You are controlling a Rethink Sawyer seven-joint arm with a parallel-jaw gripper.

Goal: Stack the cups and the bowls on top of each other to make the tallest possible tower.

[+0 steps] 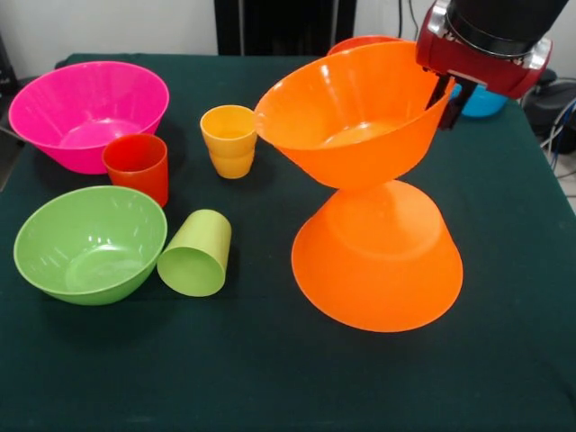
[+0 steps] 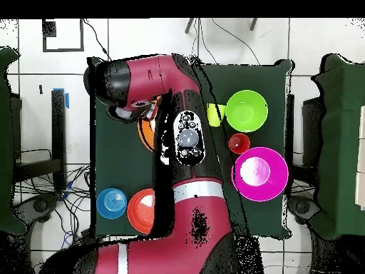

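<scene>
Your gripper (image 1: 447,97) sits at about 2 o'clock in the front view, its dark fingers (image 1: 441,90) closed over the right rim of the upper orange bowl (image 1: 355,112). That bowl is upright but tilted, its mouth tipped toward 9 o'clock, and its base is held above the upturned base of the lower orange bowl (image 1: 378,261), which lies mouth-down on the green tablecloth (image 1: 270,378) — together they make an hourglass shape just right of centre.

At 10 o'clock you have the large pink bowl (image 1: 85,112), upright, with the red-orange cup (image 1: 137,166) standing just in front of it. The yellow-orange cup (image 1: 229,139) stands upright near 11 o'clock, close to the tilted bowl's rim. At 8 o'clock the lime green bowl (image 1: 90,243) sits upright, and the lime green cup (image 1: 196,254) lies on its side beside it, mouth toward you.

Behind the gripper, the small blue bowl (image 1: 481,102) shows partly; overhead, a round red-orange bowl (image 2: 142,210) sits next to it.
</scene>
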